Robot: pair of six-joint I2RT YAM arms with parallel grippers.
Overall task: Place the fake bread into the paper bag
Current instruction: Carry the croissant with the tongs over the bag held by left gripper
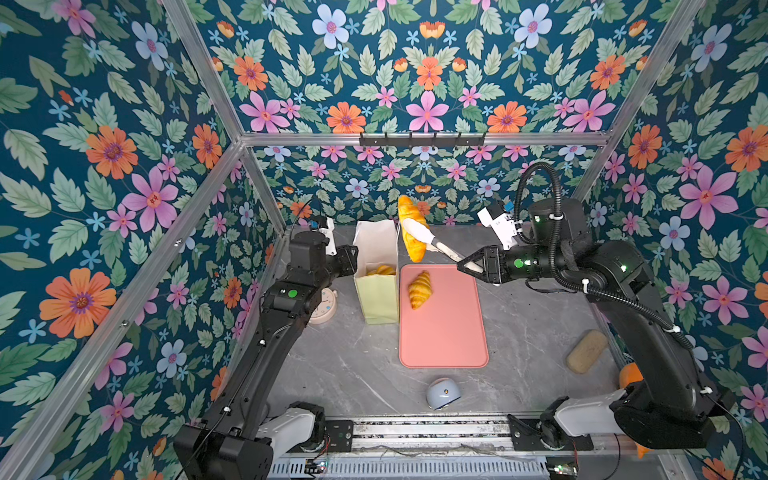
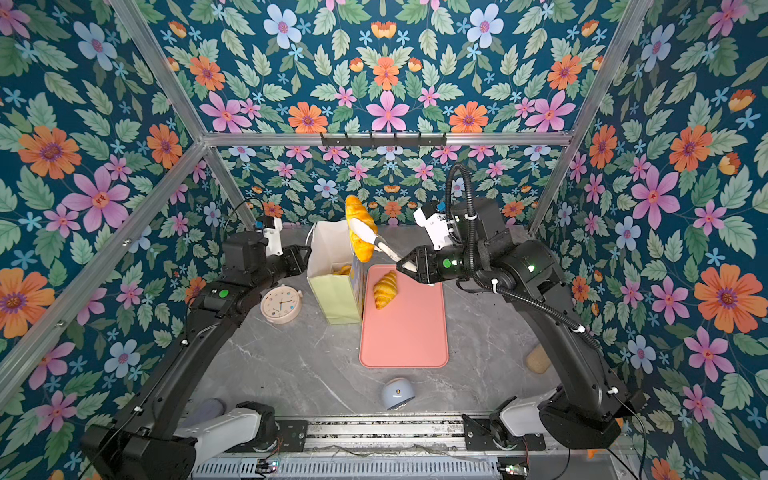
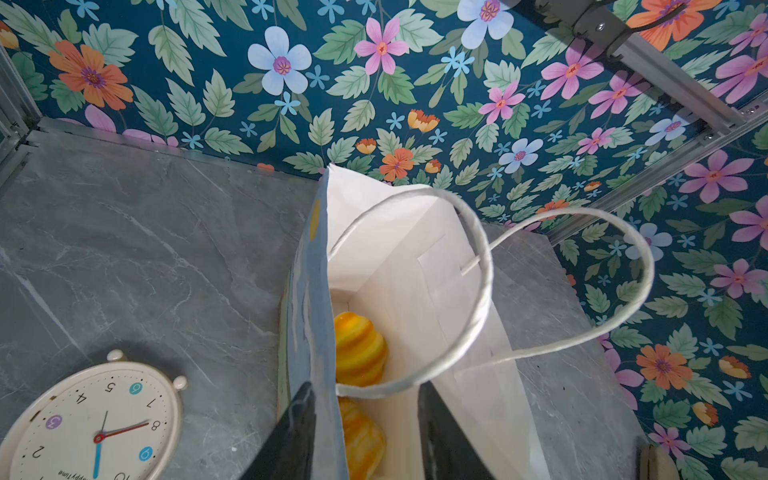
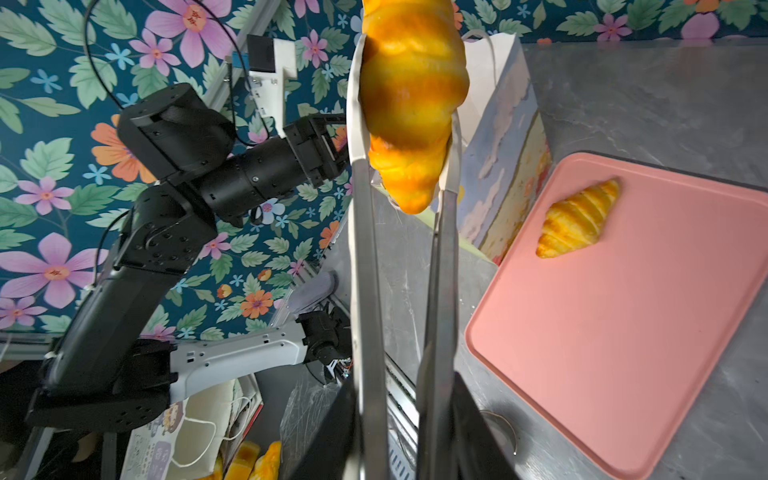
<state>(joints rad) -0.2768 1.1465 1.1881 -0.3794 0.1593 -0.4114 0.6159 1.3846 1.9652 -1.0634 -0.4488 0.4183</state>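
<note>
Croissant hangs clamped in the tongs, which the right gripper squeezes, high beside the bag rim nearest the mat; its mouth gapes, left gripper spread astride one wall.

held croissant: sat in the tongs ahead of the right gripper, by the paper bag rim.
paper bag: stood with one wall between the left gripper jaws, two croissants inside.
mat croissant: lay on the mat, below the tongs.

Teal floral wallpaper covers the walls, framed by aluminium rails, around a grey marbled tabletop under even light
</note>
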